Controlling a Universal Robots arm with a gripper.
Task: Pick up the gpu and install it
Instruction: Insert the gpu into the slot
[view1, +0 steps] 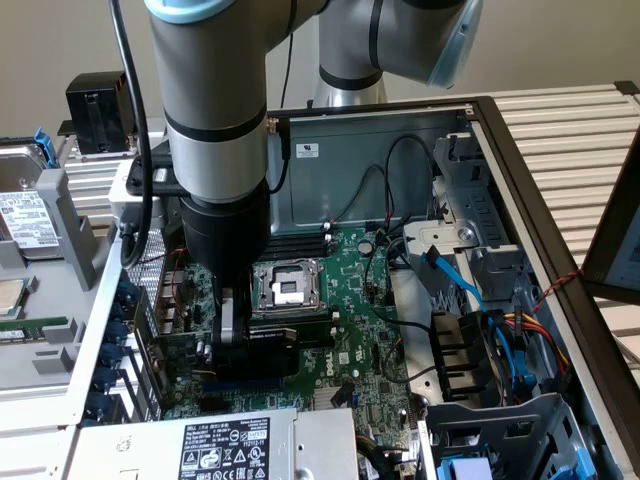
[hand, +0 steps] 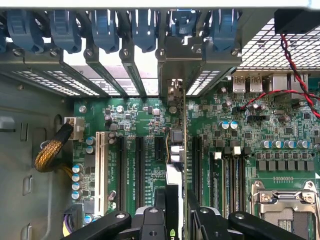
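The gpu (hand: 177, 145) stands edge-on over the motherboard (hand: 250, 130), between two black expansion slots (hand: 120, 170). Its silver end bracket (hand: 172, 70) reaches up to the case's rear slot openings. My gripper (hand: 176, 212) is shut on the card, one finger on each face. In the exterior view the gripper (view1: 240, 350) is low inside the open case, and the card's black shroud (view1: 272, 355) sits just in front of the CPU socket (view1: 285, 285). Whether the card's edge is down in a slot is hidden.
Blue retention clips (hand: 105, 30) line the rear wall. A white slot (hand: 101, 170) and a braided cable (hand: 50, 152) lie to one side, memory slots (hand: 230, 175) to the other. The power supply (view1: 220, 445) sits in front, with the drive cage and blue cables (view1: 460, 285) at the exterior view's right.
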